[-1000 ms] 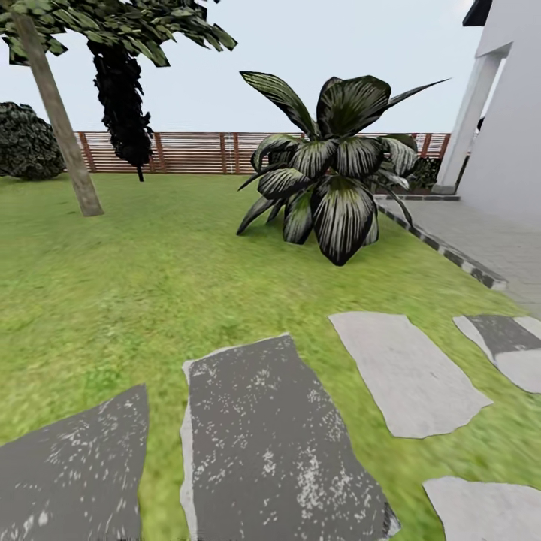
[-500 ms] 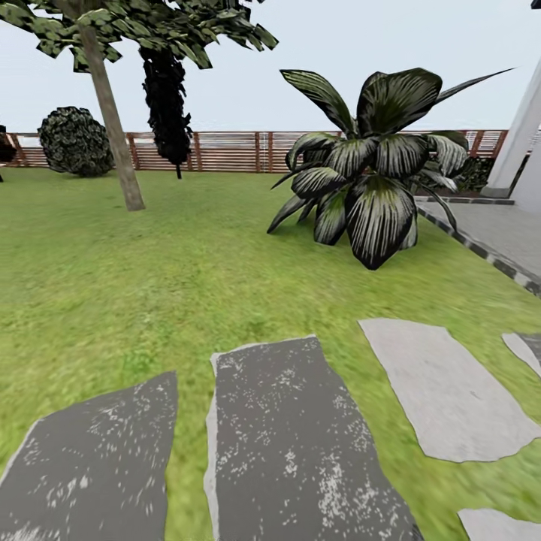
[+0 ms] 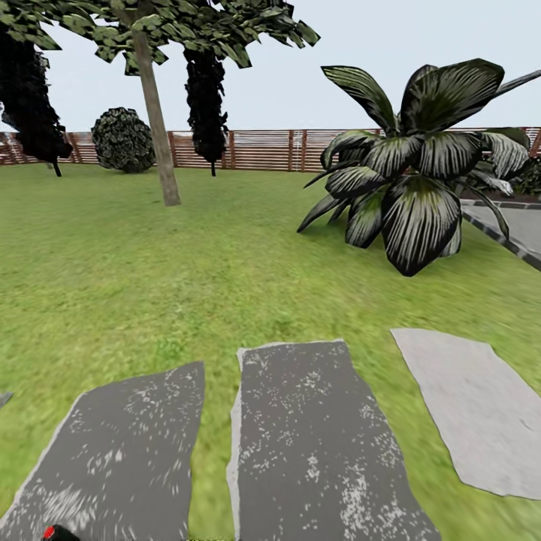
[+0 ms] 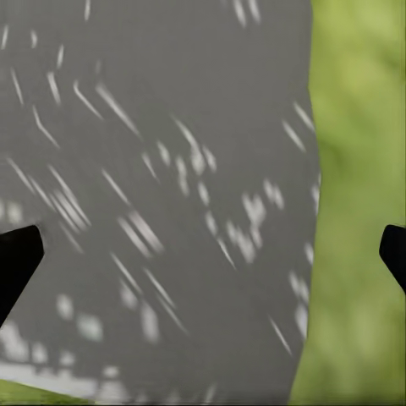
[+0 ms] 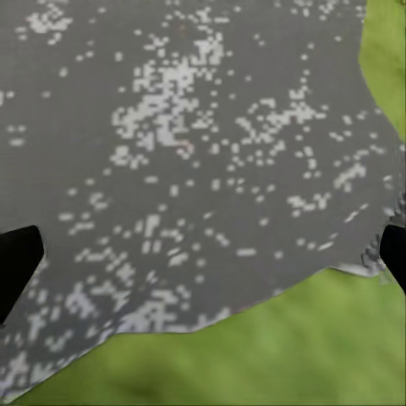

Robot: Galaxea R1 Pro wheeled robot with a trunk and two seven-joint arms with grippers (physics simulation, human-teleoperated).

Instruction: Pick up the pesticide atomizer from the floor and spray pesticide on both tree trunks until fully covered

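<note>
lawn: green grass (image 3: 150, 270) runs back to a reddish slat fence (image 3: 263, 150).
tree: one straight grey-tan trunk (image 3: 158, 128) stands on the grass left of centre, crown overhead.
other plants: broad-leaved palm (image 3: 413, 188) at right; dark narrow trees and a round bush (image 3: 122, 140) by the fence.
paving: dark stone slabs (image 3: 315, 443) in the foreground.
left tool (image 4: 203, 254): released, fingertips wide apart over a slab edge.
right tool (image 5: 203, 254): released, above slab and grass.

What I count from my head camera
Three grey stone slabs (image 3: 323, 443) in the grass, one bare-trunked tree (image 3: 156, 120), two dark narrow trees (image 3: 206, 94), one round bush (image 3: 122, 140), one broad-leaved plant (image 3: 413, 169)
</note>
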